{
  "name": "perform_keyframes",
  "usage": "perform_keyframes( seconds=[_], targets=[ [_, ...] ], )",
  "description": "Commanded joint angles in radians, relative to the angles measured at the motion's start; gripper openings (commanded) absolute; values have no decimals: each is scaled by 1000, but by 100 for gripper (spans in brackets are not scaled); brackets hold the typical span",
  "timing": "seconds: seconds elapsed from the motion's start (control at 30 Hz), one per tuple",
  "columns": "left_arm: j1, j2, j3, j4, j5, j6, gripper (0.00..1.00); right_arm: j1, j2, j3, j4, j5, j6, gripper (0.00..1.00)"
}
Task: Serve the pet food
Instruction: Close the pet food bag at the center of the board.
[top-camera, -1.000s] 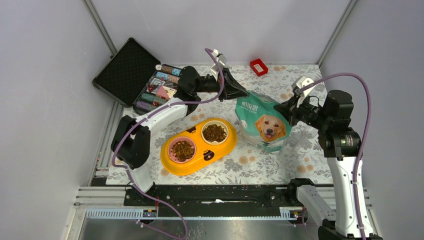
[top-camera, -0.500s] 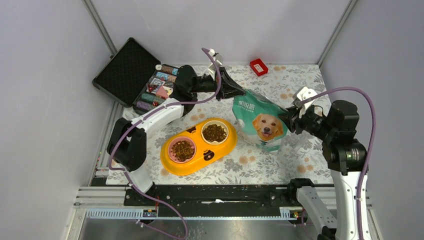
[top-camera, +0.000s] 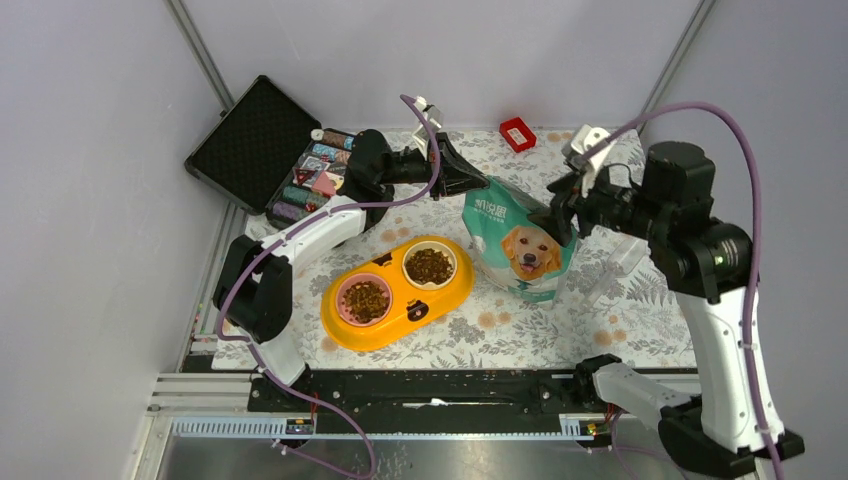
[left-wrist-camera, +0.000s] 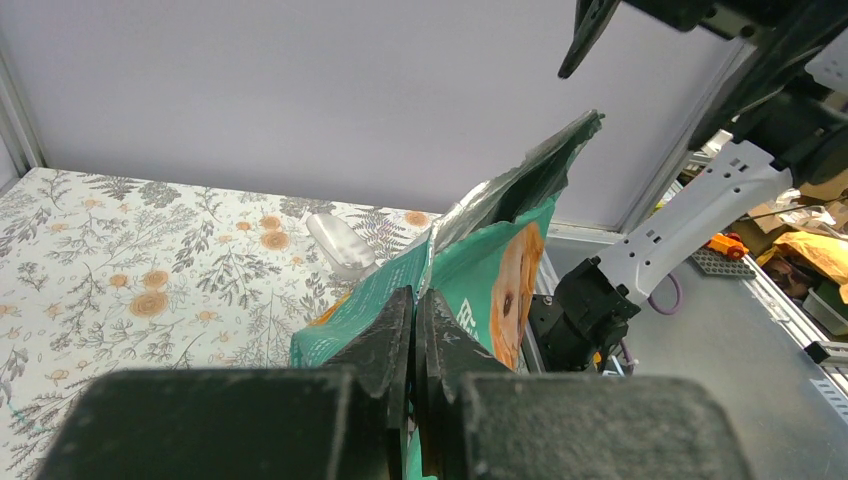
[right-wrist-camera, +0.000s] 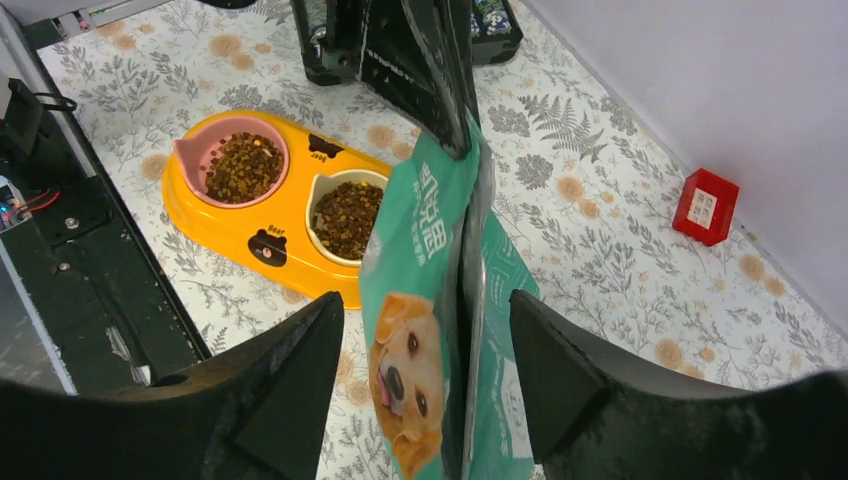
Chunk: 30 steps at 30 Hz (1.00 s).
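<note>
1. With the left tool (left-wrist-camera: 413, 300): jaws pressed together, pinching the top edge of the teal-and-white pouch (top-camera: 520, 245).
2. With the right tool (right-wrist-camera: 425, 297): jaws spread wide, one on either side of that same top edge, gripping nothing.
3. As for the pouch: upright on the floral surface (top-camera: 520, 330), just right of the orange feeder (top-camera: 400, 325), dog print facing the arms.
4. As for the pet food (top-camera: 429, 265): lying as dark-brown kibble in both bowls of the feeder.
</note>
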Motion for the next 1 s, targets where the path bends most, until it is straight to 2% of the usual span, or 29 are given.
perform_keyframes(
  seconds=[0.0, 0.27, 0.43, 0.5, 0.57, 0.73, 0.97],
  targets=[
    [12, -66, 22, 100, -72, 5, 0, 133, 154, 183, -181, 244, 75, 70],
    [12, -82, 21, 84, -66, 21, 0, 325, 202, 120, -68, 549, 95, 76],
    [12, -91, 15, 80, -64, 29, 0, 361, 245, 130, -50, 580, 79, 75],
    [12, -94, 13, 78, -65, 32, 0, 366, 267, 151, -52, 575, 69, 69],
    [12, -95, 12, 79, -64, 31, 0, 369, 296, 187, -66, 555, 59, 57],
    [12, -98, 11, 90, -64, 21, 0, 373, 400, 292, -124, 517, 43, 37],
    [12, -107, 9, 88, -58, 23, 0, 376, 454, 331, -146, 471, 24, 36]
  ],
)
